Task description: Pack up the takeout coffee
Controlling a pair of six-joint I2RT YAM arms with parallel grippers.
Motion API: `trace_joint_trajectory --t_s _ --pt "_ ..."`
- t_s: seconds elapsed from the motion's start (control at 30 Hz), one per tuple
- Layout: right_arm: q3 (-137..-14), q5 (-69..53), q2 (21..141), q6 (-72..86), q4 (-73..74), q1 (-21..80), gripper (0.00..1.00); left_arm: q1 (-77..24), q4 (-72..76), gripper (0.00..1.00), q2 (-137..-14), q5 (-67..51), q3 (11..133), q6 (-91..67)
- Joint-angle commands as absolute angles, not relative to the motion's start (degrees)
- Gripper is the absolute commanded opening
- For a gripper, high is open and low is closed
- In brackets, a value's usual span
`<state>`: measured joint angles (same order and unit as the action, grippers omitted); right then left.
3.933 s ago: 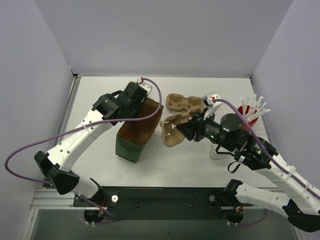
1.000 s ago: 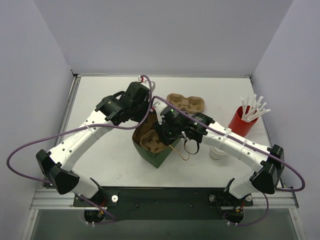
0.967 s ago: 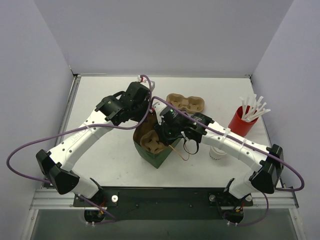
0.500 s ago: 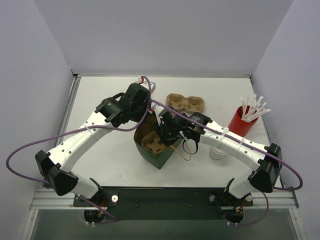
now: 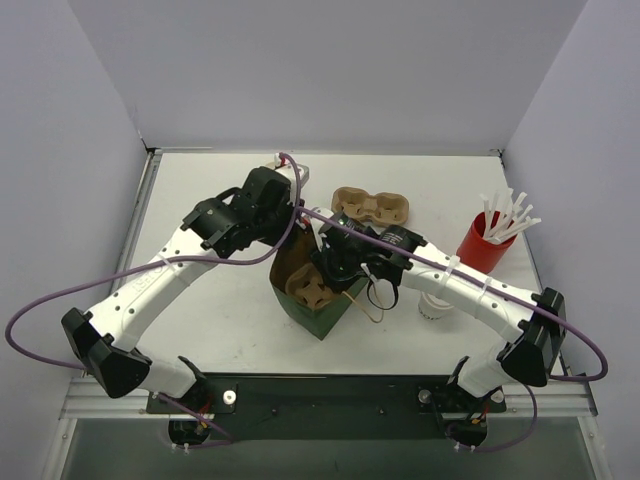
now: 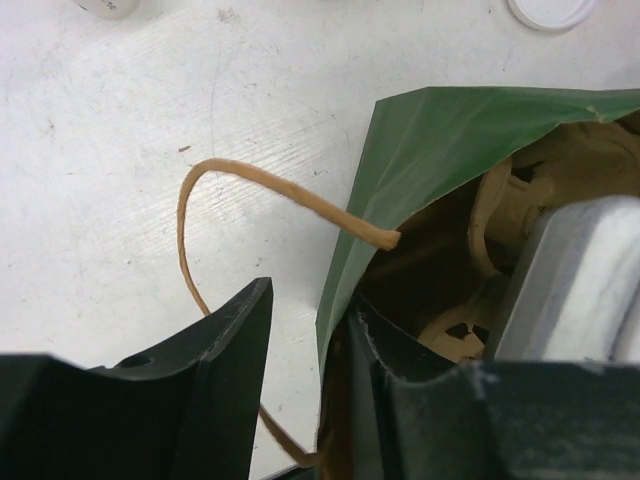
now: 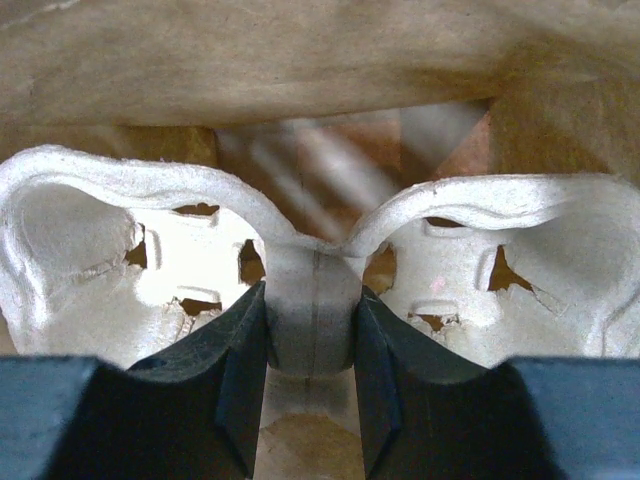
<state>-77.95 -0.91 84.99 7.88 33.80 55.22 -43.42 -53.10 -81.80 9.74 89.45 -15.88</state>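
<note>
The takeout coffee (image 5: 434,306), a small white cup with a lid, stands on the table right of the bag, partly behind my right arm. The green paper bag (image 5: 322,312) stands open in the middle. My right gripper (image 5: 318,272) reaches down into it, shut on the middle bridge of a cardboard cup carrier (image 7: 150,260). My left gripper (image 5: 293,215) is at the bag's far rim. In the left wrist view its jaws stand open astride the green bag wall (image 6: 430,150), which rests against the right finger (image 6: 420,400), with a gap to the left one.
A second brown carrier (image 5: 372,205) lies behind the bag. A red cup of white straws (image 5: 487,243) stands at the right. The bag's tan handle cord (image 6: 230,172) loops over the white table (image 5: 200,200). A white round lid (image 6: 548,9) shows at the left wrist view's top edge.
My left gripper's jaws have opened off the bag's rim and the left arm has shifted slightly. My right gripper stays in the bag, shut on the carrier.
</note>
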Motion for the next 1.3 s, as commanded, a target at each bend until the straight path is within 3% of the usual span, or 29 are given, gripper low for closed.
trace_joint_trajectory --t_s 0.0,0.73,1.27 --pt "-79.10 0.88 86.31 9.58 35.25 55.20 0.19 -44.30 -49.04 0.45 -77.09 3.70 87.99 -14.50" --pt "-81.74 -2.29 90.79 14.68 36.39 51.68 0.19 -40.53 -47.11 0.47 -68.65 -9.31 80.86 -8.00" --pt "-81.30 -3.25 90.88 15.82 35.51 51.15 0.19 -40.16 -46.93 0.46 -69.52 -7.22 80.59 -6.24"
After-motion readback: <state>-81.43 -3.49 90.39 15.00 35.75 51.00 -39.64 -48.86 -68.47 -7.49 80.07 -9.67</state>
